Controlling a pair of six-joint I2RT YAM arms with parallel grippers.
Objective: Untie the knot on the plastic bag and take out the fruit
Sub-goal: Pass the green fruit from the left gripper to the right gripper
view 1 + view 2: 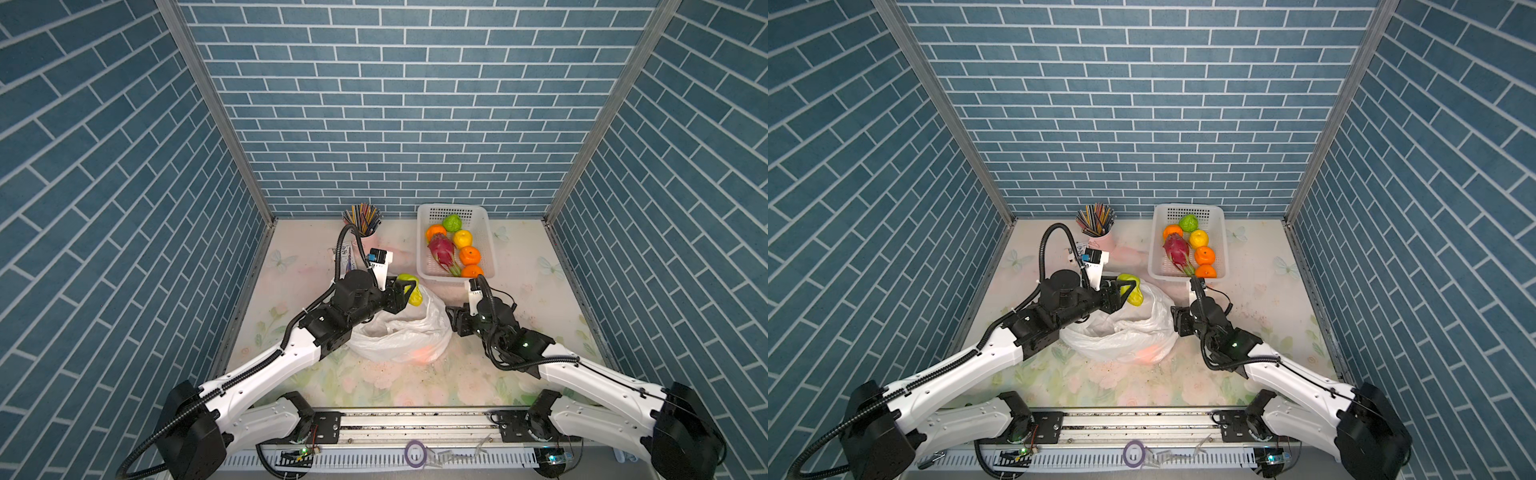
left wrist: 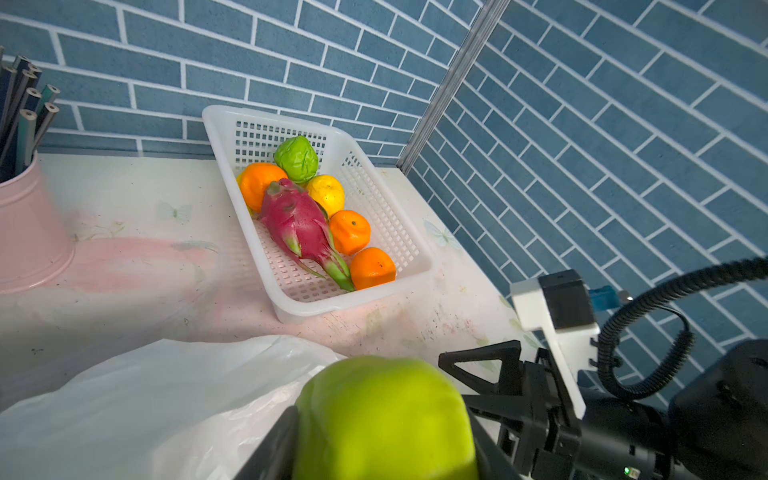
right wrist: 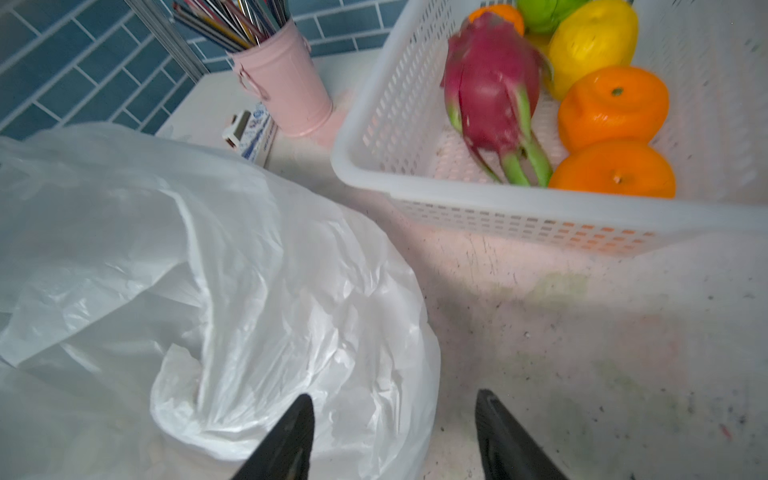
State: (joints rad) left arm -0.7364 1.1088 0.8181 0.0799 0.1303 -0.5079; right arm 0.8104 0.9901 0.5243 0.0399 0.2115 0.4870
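Left hand (image 2: 381, 442) gripping green fruit (image 2: 382, 395), right hand (image 3: 394, 398) parted, wrist and top views

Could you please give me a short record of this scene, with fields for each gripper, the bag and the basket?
left gripper: jaws closed on a yellow-green fruit, at the far edge of the plastic bag
right gripper: jaws open, empty, beside the plastic bag
plastic bag: mouth open, no knot visible; an orange shape shows through its wall
basket: three oranges, lemon, dragon fruit, bumpy green fruit
other: pink cup of pencils by the back wall
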